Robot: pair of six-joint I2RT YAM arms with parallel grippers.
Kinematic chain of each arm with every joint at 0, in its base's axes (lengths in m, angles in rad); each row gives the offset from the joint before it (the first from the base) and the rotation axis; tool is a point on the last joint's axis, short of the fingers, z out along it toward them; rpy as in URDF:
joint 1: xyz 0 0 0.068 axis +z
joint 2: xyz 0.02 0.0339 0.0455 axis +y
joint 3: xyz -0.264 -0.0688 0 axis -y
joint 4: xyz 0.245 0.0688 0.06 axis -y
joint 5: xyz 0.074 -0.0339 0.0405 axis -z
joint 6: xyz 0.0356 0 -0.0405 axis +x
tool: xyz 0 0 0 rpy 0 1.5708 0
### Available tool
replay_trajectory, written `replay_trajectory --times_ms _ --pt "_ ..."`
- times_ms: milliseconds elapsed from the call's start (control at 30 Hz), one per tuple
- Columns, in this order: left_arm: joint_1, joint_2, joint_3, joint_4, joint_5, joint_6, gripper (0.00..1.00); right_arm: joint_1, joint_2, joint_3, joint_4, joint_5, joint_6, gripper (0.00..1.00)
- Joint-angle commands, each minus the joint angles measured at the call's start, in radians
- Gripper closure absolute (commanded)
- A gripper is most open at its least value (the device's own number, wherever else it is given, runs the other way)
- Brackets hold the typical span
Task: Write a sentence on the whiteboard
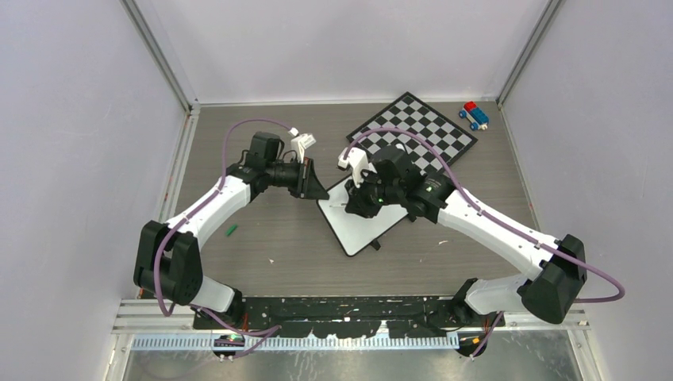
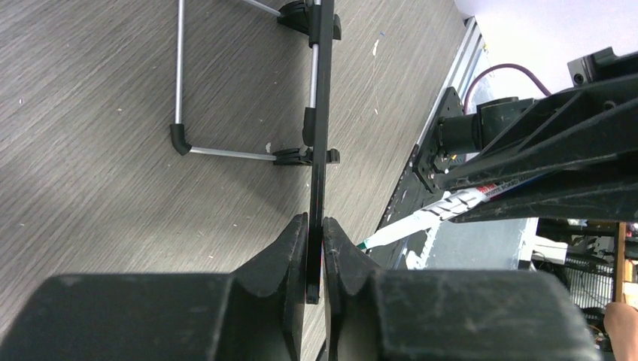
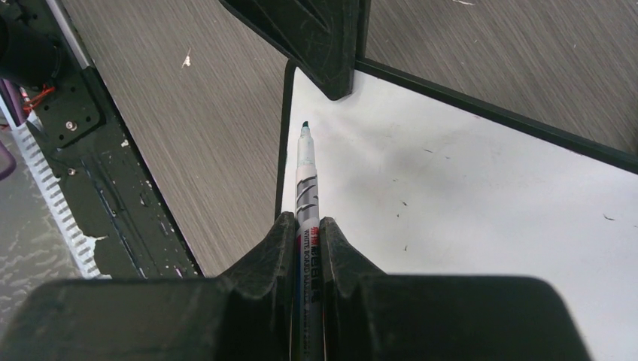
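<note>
"Top external view, item one?" asks the clerk.

"Whiteboard (image 1: 361, 232), mid-table (image 1: 262, 238), set askew, one corner pointing toward the arm bases," the checker reads off. "Both arms reach in to it, one from each side."

"Other stock on that table?"

"Chessboard (image 1: 417, 127) at the far side, just beyond the whiteboard. Toy car (image 1: 474, 116), blue and red, by the chessboard's right corner. One small green piece (image 1: 231, 230) lies alone, well to the left of the whiteboard."

"Left wrist view, tool state?"

"Left gripper (image 2: 315, 226): jaws pressed onto the whiteboard's thin dark edge, one finger on each face. The whiteboard appears edge-on there. A wire stand (image 2: 179, 75) with black feet shows on one side of it, over the wood-grain tabletop."

"Right wrist view?"

"Right gripper (image 3: 306, 222): jaws pinching a marker (image 3: 305, 177) by its barrel, printed label between the fingers. The cap is off and the dark tip (image 3: 305, 125) points away from the wrist. The tip sits over the white face, just inside the left edge and near the corner that the left gripper holds."

"Tip touching the surface?"

"The checker cannot tell; the view runs straight down the barrel."

"Condition of the white face?"

"A few small dark specks are scattered across it, with a faint grey shadow under the marker."
</note>
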Motion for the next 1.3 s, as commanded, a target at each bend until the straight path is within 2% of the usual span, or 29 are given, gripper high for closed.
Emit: replay_trajectory --times_ms 0,67,200,333,367,833,1267 --pt "-0.003 -0.007 0.037 0.001 -0.010 0.018 0.83 0.013 0.001 0.021 0.047 0.034 -0.014 1.00" --pt "-0.003 -0.012 0.038 -0.002 -0.017 0.018 0.78 0.014 0.003 0.022 0.049 0.034 -0.012 1.00" --pt "-0.003 -0.018 0.046 -0.002 -0.023 0.011 0.77 0.017 0.009 0.029 0.046 0.036 -0.013 1.00" --pt "-0.003 -0.009 0.046 0.012 0.004 -0.001 0.98 0.021 0.017 0.033 0.047 0.042 -0.016 1.00" --pt "-0.003 -0.009 0.046 0.012 0.007 -0.002 1.00 0.021 0.018 0.033 0.047 0.042 -0.017 1.00" --pt "-0.003 0.009 0.046 0.018 0.020 0.001 1.00 0.047 0.046 0.052 0.061 0.066 -0.023 1.00" --pt "-0.003 0.013 0.044 0.020 0.021 0.003 1.00 0.030 0.031 0.045 0.076 0.224 -0.036 1.00"
